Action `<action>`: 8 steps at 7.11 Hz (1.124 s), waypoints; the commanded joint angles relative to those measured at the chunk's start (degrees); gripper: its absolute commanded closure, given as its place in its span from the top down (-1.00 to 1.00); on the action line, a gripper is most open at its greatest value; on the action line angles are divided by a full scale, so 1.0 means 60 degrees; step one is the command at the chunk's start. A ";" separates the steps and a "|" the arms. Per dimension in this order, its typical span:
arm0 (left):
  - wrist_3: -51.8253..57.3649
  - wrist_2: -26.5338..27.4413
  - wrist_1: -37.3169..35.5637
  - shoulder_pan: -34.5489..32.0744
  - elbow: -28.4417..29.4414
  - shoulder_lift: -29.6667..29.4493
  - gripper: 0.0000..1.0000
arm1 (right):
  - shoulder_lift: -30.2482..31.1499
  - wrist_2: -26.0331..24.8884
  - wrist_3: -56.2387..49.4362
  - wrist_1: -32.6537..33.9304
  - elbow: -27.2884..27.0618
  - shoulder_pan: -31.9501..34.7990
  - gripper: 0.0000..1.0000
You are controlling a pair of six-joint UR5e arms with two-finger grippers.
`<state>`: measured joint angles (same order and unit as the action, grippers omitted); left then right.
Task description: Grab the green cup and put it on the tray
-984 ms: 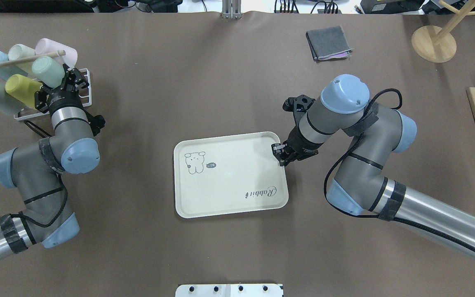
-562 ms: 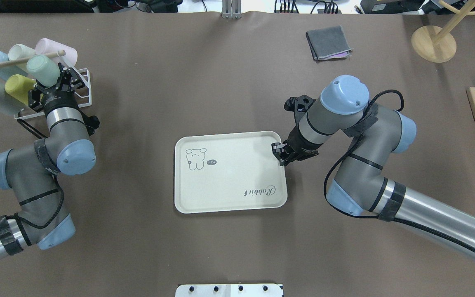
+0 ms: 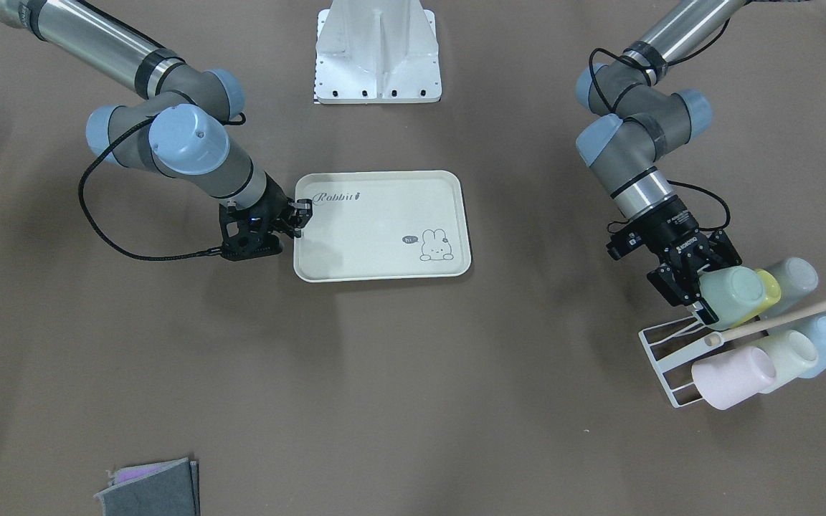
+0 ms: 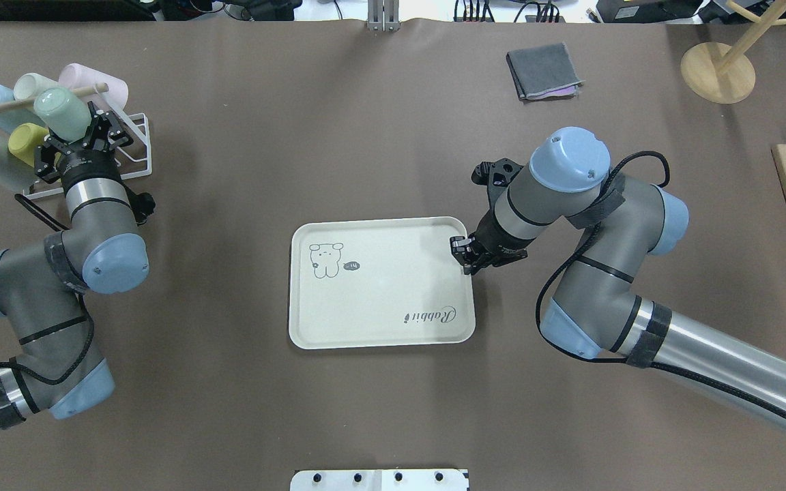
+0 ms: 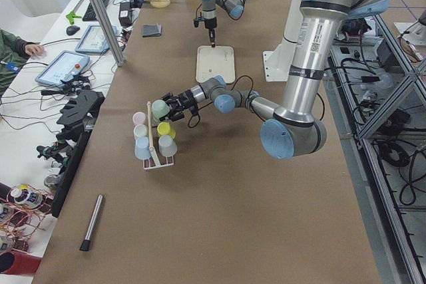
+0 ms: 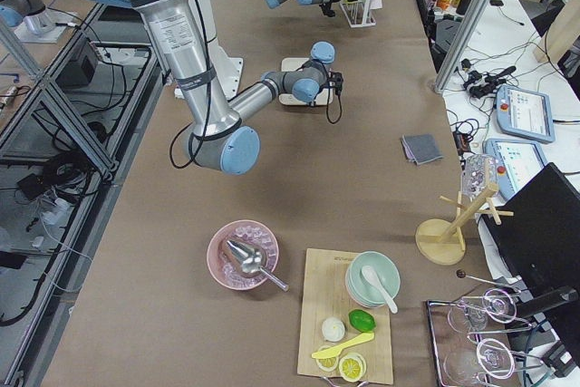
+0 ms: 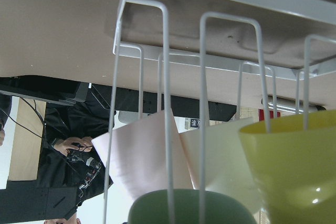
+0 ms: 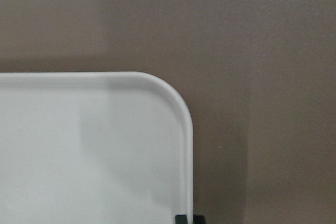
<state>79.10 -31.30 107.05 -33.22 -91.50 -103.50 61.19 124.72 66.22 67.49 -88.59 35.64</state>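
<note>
Mint-toned, the green cup [image 3: 732,295] is toward your side of the table. It lies sideways at the white wire rack [image 3: 655,367], pinched in the left gripper [image 3: 707,283], just beside the yellow-green cup [image 3: 769,287]. Farther from you, the right gripper [image 3: 301,212] is clamped on the rim of the tray [image 3: 377,236].

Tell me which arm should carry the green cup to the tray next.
Left. The left gripper grips the green cup at the rack, so it probably need only lift and carry. The right gripper is pinching the tray by its rim, far from the rack.
</note>
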 commanded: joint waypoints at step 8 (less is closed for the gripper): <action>0.0893 -0.0056 -0.0043 0.0000 -0.1522 -0.0151 0.16 | 0.0580 0.0176 -0.0065 0.0075 -0.0525 0.0811 0.39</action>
<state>84.43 -31.48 106.92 -33.22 -99.70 -103.85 62.73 125.55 66.18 67.60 -90.20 38.78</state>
